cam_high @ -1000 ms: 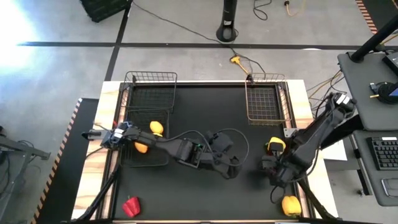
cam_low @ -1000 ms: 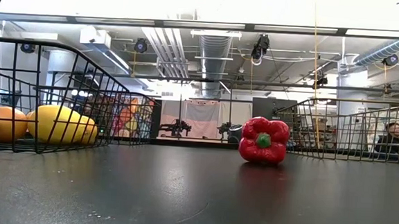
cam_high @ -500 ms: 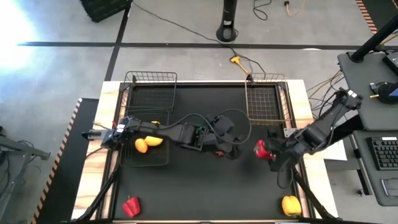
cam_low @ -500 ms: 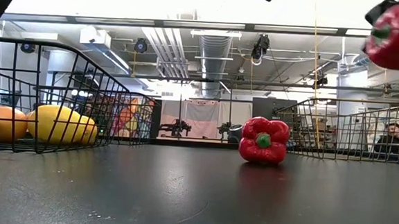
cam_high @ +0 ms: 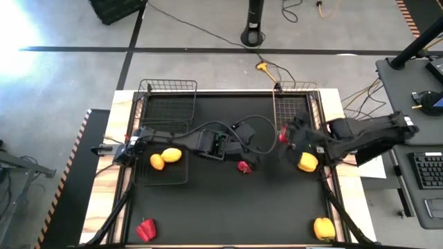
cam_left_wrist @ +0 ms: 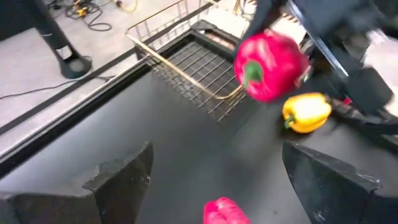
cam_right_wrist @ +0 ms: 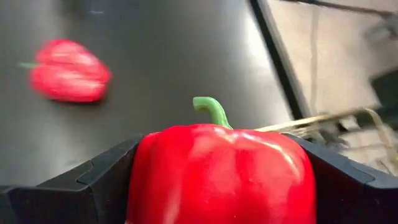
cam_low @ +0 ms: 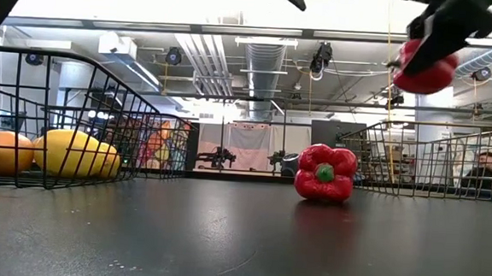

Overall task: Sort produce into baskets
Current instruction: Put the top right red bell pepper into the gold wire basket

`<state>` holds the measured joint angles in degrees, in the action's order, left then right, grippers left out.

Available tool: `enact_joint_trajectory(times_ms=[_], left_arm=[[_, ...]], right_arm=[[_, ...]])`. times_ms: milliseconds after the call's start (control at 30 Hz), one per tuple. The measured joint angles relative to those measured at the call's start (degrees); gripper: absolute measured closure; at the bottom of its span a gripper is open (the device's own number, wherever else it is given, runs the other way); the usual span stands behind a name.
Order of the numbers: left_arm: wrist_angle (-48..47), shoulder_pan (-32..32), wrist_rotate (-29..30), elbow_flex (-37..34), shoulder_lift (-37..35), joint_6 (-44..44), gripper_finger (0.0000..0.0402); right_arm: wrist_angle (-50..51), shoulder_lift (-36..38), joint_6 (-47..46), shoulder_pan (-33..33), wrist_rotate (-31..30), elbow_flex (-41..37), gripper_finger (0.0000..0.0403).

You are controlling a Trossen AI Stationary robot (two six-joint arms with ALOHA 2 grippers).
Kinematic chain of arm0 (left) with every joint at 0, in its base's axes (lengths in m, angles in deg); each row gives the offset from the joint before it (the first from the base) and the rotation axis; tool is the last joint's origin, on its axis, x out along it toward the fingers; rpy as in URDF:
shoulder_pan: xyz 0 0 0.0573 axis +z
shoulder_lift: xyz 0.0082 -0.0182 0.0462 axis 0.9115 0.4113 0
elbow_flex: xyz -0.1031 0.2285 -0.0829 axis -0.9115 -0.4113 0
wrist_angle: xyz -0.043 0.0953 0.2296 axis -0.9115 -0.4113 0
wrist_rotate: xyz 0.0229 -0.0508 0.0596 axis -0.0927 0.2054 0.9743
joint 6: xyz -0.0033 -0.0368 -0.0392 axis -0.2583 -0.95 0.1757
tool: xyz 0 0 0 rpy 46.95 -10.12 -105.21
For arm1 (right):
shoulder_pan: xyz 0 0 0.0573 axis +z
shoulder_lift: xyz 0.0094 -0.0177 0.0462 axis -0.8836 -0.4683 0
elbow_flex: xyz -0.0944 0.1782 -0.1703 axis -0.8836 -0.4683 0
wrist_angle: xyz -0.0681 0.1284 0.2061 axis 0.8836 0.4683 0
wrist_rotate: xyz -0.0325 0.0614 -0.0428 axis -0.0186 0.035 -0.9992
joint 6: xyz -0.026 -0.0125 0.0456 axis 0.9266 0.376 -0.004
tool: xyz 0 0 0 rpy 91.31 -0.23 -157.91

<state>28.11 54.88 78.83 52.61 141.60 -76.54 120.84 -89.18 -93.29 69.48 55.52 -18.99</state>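
My right gripper [cam_high: 285, 135] is shut on a red pepper [cam_right_wrist: 221, 174], held in the air beside the near end of the far-right wire basket [cam_high: 296, 114]. The pepper also shows in the low view [cam_low: 427, 68]. My left gripper [cam_high: 247, 158] is open and empty, just above a second red pepper [cam_high: 243, 167] that rests on the black mat; its fingers stand apart over that pepper [cam_left_wrist: 224, 211]. A yellow pepper [cam_high: 307, 162] lies on the mat below my right arm. Two yellow-orange pieces [cam_high: 165, 158] lie in the left basket [cam_high: 185, 181]. My right gripper pinches the red pepper by its two opposite sides [cam_right_wrist: 146, 180] between its two fingers. The fingers come from the table's right. The pepper is lifted clear of the mat, and its green stem [cam_right_wrist: 211, 111] points away from the wrist.
A third wire basket [cam_high: 168, 104] stands at the far left. A red pepper [cam_high: 145, 229] lies at the near left and a yellow pepper [cam_high: 324, 227] at the near right. The mat's middle [cam_high: 228, 207] holds the red pepper below my left gripper. Cables run along my left arm.
My right gripper has risen from the middle right of the mat with the red pepper and carried it toward the far edge, to the far-right basket. My left gripper has drawn back toward the far edge, which has uncovered the red pepper on the mat.
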Motion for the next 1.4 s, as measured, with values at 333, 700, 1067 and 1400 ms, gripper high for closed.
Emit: enact_joint_trajectory(times_ms=[333, 700, 1067, 1400], left_arm=[[-12.51, 0.99, 4.03, -0.45, -1.83, -2.4, 0.0062], [-19.54, 0.64, 2.66, -0.47, -2.37, -3.71, 0.0062], [-21.02, -2.38, 1.91, -2.02, -2.37, -0.66, 0.0062], [-24.18, -2.18, 2.09, -7.76, -2.37, 0.6, 0.0062]], right_arm=[[-5.99, -2.6, 8.02, -20.63, 4.9, 0.0, 0.0058], [-9.71, -6.78, 6.7, -32.6, 8.07, 0.11, 0.0058], [-5.34, -8.53, 6.13, -44.46, 7.79, 3.69, 0.0058], [-7.11, -18.5, 4.26, -58.09, 11.21, 3.56, 0.0058]])
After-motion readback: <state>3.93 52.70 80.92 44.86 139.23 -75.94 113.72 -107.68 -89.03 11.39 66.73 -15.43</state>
